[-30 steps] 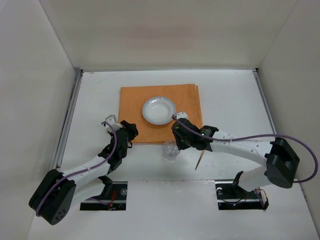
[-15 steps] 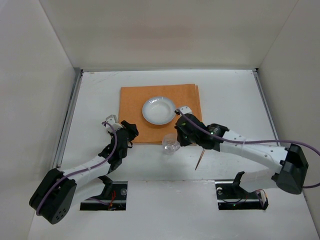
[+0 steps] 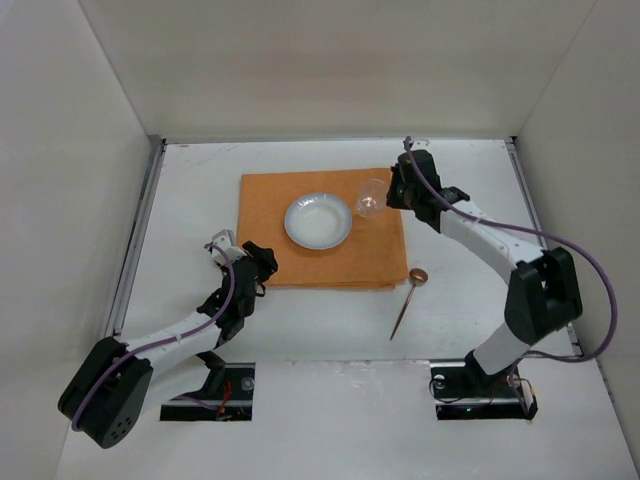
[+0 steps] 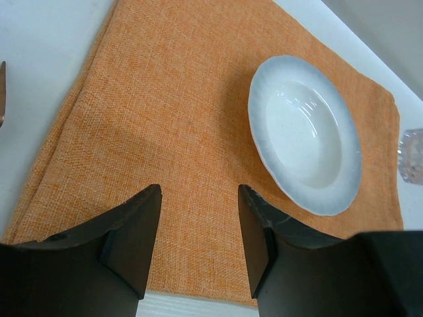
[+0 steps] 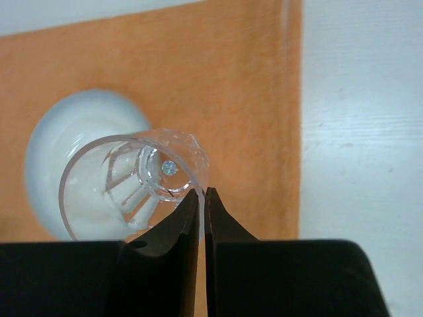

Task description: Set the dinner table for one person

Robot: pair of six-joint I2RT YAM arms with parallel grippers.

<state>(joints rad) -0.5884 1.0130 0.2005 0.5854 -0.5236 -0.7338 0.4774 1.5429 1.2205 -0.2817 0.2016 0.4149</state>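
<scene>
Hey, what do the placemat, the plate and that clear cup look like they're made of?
The placemat: woven cloth, matte; coarse orange weave shows. The plate: looks like glazed ceramic, white with glossy highlights. The cup: clear and faceted, glass or hard plastic; cannot tell which.

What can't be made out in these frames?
- Left wrist: brown object cut off by the left edge; glass clipped by the right edge.
- Right wrist: plate mostly hidden behind the glass.
- Top: whether the glass in the right gripper touches the placemat; the overhead angle hides any gap.
</scene>
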